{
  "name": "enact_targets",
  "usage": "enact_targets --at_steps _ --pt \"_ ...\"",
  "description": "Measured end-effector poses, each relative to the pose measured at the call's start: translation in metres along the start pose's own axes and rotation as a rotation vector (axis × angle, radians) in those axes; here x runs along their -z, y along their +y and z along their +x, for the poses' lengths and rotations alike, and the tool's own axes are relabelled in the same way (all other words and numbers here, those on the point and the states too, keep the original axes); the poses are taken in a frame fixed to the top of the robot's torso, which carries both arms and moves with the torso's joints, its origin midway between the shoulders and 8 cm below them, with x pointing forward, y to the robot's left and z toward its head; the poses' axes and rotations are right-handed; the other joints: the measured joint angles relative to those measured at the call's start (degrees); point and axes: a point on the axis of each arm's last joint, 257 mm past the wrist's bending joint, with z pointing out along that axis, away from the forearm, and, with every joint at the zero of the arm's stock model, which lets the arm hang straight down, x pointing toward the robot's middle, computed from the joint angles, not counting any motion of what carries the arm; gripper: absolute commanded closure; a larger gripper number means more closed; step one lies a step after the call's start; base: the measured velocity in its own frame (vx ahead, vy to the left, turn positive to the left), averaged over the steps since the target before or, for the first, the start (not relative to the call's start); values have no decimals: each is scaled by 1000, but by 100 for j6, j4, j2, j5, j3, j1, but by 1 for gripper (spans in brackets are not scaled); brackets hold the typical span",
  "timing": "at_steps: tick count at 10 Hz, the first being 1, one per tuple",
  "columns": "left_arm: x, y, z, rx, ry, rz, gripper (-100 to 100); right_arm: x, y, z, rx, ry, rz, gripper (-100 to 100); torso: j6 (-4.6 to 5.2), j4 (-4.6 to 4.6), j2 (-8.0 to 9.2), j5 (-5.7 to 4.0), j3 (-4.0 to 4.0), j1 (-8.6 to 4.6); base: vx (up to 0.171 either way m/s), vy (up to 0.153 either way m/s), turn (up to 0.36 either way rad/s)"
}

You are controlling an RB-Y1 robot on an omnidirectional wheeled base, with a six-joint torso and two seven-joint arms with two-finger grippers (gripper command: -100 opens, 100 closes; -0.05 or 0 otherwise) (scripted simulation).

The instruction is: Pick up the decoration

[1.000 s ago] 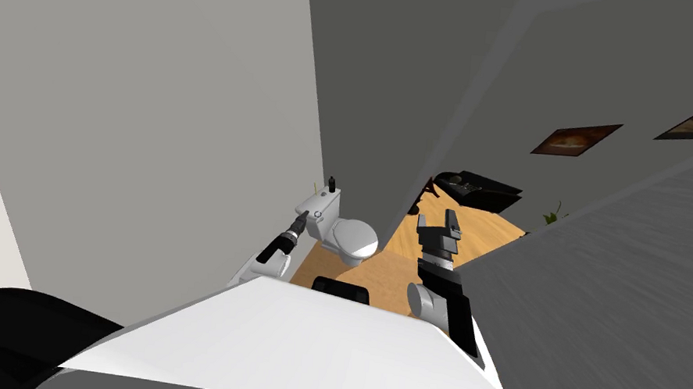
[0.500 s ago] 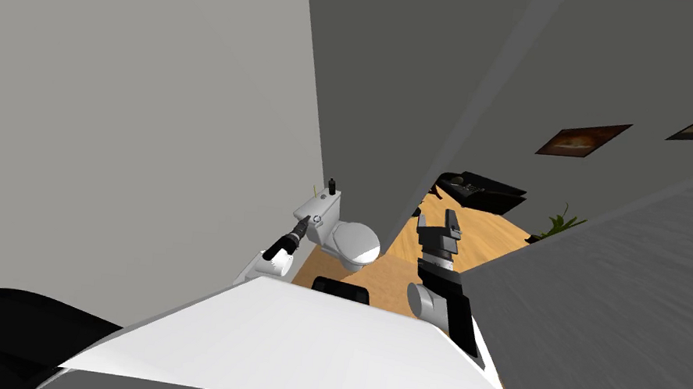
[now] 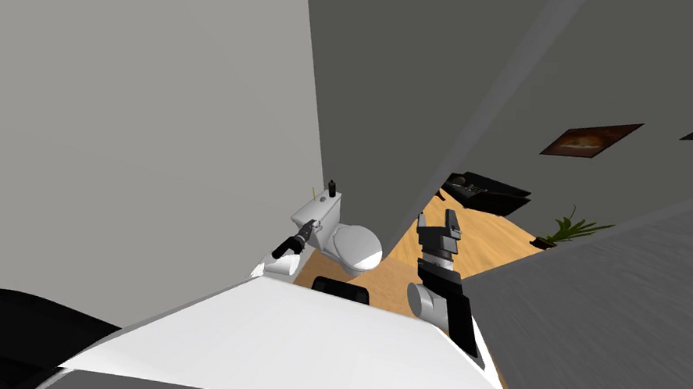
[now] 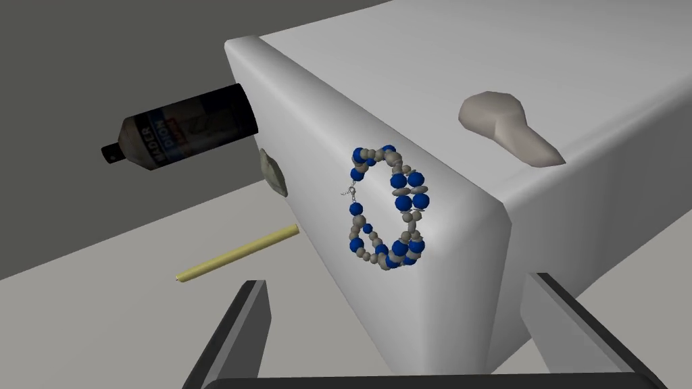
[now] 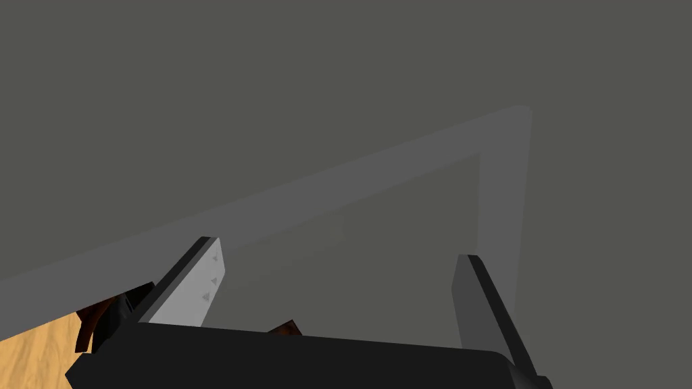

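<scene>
Head view has swung slightly since a second ago, my own turn: plant (image 3: 569, 227) at far right is now fully in, and the left gripper (image 3: 304, 235) has come in closer to the toilet (image 3: 352, 245). Right gripper (image 3: 438, 226) is up on the right, fingers spread wide, idle. The cistern (image 4: 540, 61) is a smooth white box with rounded edges and a grey lever (image 4: 507, 128) on the front. On its lid a dark labelled bottle (image 4: 182, 132) stands at the far end, with a thin yellow stick (image 4: 236, 255) just left of the tank; can't tell what it rests on. The decoration is a beaded bracelet (image 4: 385, 202), blue and grey, at the lid's near corner, ahead of and between the left fingers, which are wide apart and not touching it. I'd expect it to be light and limp, its hard round beads slippery on the thin blades and easily nudged off that rounded edge, so pinch across the bunched double strand, not a single bead
</scene>
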Motion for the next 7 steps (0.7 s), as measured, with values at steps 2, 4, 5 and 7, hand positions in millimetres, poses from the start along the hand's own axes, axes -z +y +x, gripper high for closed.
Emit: enact_targets --at_steps 2,4,5,7 --pt "0 7 13 46 12 -28 -100 0 0 0 0 0 0 0 -1 2 10 0 6 1 43 19 1" --pt "-2 8 28 88 21 -42 -100 0 0 0 0 0 0 0 0 5 23 -1 13 -5 14 4 0" --pt "-2 9 29 90 22 -43 0 0 0 0 0 0 0 0 0 6 28 -2 16 -6 0 0 0" --pt "0 12 35 84 33 -44 -100 0 0 0 0 0 0 0 -3 3 10 -1 7 -1 119 27 169"
